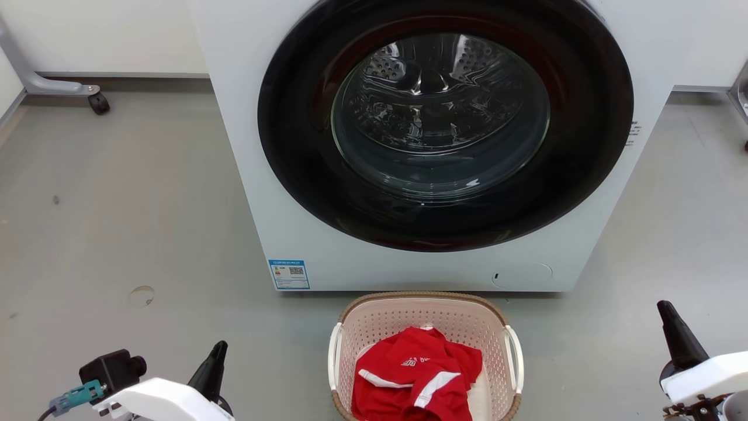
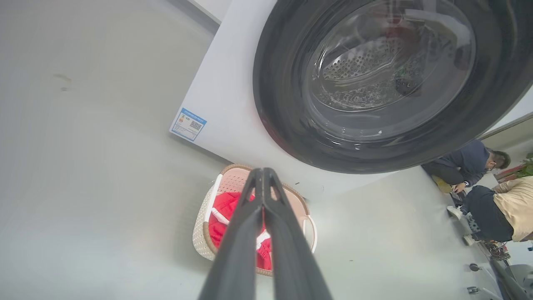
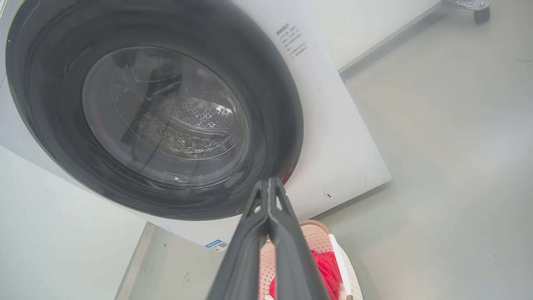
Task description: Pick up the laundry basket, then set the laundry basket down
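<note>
The laundry basket (image 1: 374,321) is a small pale pink perforated tub with a brown woven-look rim and white side handles. It rests on the grey floor just in front of the washing machine, with a red garment (image 1: 416,380) in it. My left gripper (image 1: 218,349) is low at the left, shut and empty, well clear of the basket. At the far right my right gripper (image 1: 666,309) is shut too, holding nothing. In the left wrist view the basket (image 2: 200,233) lies beyond the shut left gripper (image 2: 263,171). In the right wrist view the basket (image 3: 345,260) shows past the shut right gripper (image 3: 270,182).
A white front-loading washing machine (image 1: 269,193) with a closed dark round door (image 1: 445,126) stands right behind the basket. A wheeled metal frame leg (image 1: 98,102) stands at the far left. People (image 2: 495,196) sit on the floor beside the machine in the left wrist view.
</note>
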